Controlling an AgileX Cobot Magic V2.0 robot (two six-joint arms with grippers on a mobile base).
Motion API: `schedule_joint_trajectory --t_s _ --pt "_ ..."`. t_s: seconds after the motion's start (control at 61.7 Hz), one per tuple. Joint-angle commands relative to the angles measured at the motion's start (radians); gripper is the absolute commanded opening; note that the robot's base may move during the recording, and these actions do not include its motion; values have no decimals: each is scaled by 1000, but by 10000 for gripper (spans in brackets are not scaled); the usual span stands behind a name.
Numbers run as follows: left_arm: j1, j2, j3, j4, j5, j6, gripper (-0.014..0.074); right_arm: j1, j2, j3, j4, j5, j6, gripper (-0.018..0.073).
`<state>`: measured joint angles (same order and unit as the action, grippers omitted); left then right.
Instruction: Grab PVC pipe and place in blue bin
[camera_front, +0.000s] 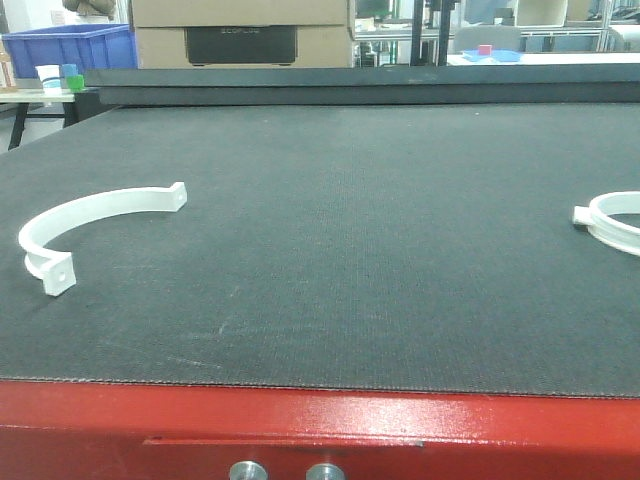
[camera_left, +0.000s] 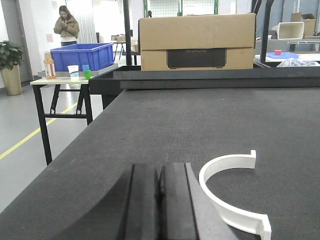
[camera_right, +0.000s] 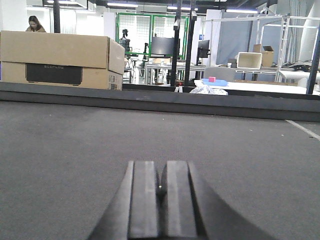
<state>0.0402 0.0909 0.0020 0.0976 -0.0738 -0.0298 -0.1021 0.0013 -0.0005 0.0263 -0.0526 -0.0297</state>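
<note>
A white half-ring PVC pipe piece lies flat on the dark mat at the left. A second white piece shows at the right edge, partly cut off. The blue bin stands on a side table beyond the mat's far left corner. In the left wrist view my left gripper is shut with nothing in it, just left of the half ring, and the blue bin is far ahead to the left. My right gripper is shut and empty over bare mat. Neither gripper shows in the front view.
A cardboard box stands behind the mat's raised far edge. Cups and a bottle sit on the side table by the bin. A red frame runs along the near edge. A person stands far behind.
</note>
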Motion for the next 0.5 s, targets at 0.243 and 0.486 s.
schedule_joint_trajectory --t_s 0.243,0.486 --pt "-3 -6 -2 2 -26 -2 -111 1 -1 0 1 -30 -1 -169" --pt "-3 -6 -2 2 -26 -2 -111 1 -1 0 1 -30 -1 -169"
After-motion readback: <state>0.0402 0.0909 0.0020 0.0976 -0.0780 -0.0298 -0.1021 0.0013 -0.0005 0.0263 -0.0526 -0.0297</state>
